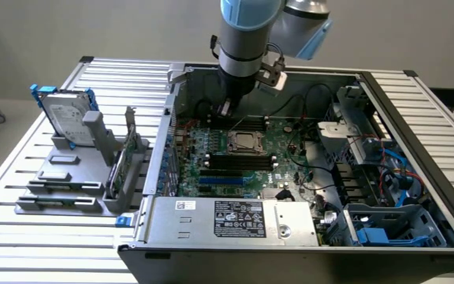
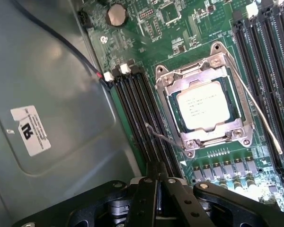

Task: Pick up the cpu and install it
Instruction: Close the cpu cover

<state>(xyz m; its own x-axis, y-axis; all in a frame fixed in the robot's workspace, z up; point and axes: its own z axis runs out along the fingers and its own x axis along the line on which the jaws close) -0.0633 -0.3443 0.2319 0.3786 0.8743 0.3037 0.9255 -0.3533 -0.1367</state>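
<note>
An open computer case [image 1: 385,94] lies on the slatted table [image 1: 22,236]. Inside are a green motherboard [image 1: 235,171], a power supply [image 1: 227,222] along the near wall, and cabling and blue parts toward the exterior view's right. The cpu [image 1: 245,141] [image 2: 206,105] sits inside the metal-framed socket [image 2: 169,109] on the motherboard, silver top up. Outside the case, on the exterior view's left, a grey rack [image 1: 61,177] holds a hard drive [image 1: 65,115] with blue brackets, standing on edge. The fingers [image 2: 146,194] [image 1: 224,109] are pressed together with nothing between them. They hang over the black memory slots [image 2: 142,118] just beside the socket, apart from the cpu.
</note>
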